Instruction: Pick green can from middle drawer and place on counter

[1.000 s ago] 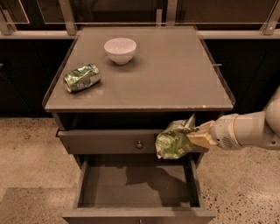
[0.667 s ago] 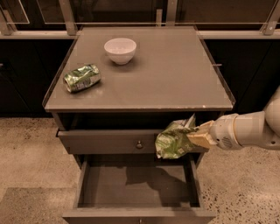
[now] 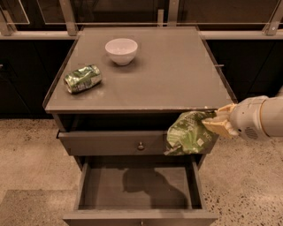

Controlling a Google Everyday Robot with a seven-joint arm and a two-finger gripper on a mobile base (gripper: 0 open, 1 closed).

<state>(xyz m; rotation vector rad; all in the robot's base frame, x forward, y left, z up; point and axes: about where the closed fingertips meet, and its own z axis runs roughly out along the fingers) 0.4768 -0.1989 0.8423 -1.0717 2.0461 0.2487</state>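
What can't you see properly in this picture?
Camera view:
- Words on the green bag, held by the gripper below the counter's front-right corner: too blurry.
- Robot arm: cut off by right edge.
- Middle drawer front: cut off by bottom edge.
- Inside the knobbed drawer: shut.

It looks like an office or test space, not a home: a speckled polished floor (image 3: 26, 150), a glazed partition (image 3: 110, 11) on metal posts (image 3: 68, 15), and a lone grey drawer cabinet (image 3: 110, 142). The gripper (image 3: 213, 123) hangs at its right front corner, just under the tabletop (image 3: 177, 75) edge, pinching the green bag (image 3: 190, 134).
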